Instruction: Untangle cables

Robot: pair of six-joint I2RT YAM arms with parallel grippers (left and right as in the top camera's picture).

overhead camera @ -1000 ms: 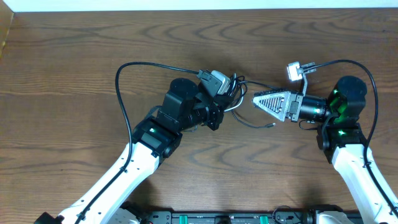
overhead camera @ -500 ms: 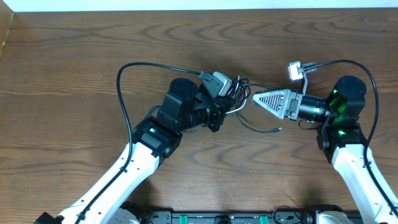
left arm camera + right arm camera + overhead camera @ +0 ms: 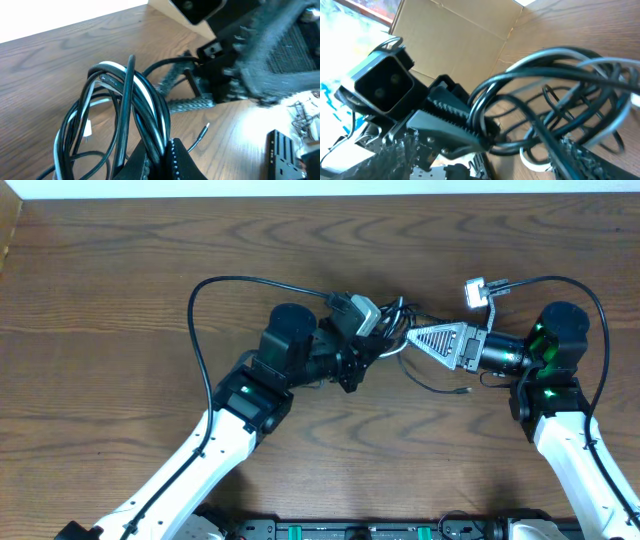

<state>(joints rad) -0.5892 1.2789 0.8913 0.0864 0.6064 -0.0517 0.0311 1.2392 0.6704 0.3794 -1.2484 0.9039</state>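
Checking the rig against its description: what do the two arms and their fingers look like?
The left arm and right arm share white lower links, black joint housings and small green lights. A thick black cable loops to each grey wrist camera. The right gripper is a grey, ridged triangle; the left gripper has black, toothed fingers.

1. The left gripper and the right gripper meet nose to nose over the middle of the tabletop;
2. the cables — black and pale loops — sit bunched between the two tips;
3. one thin black end hangs loose in the air below the right gripper.
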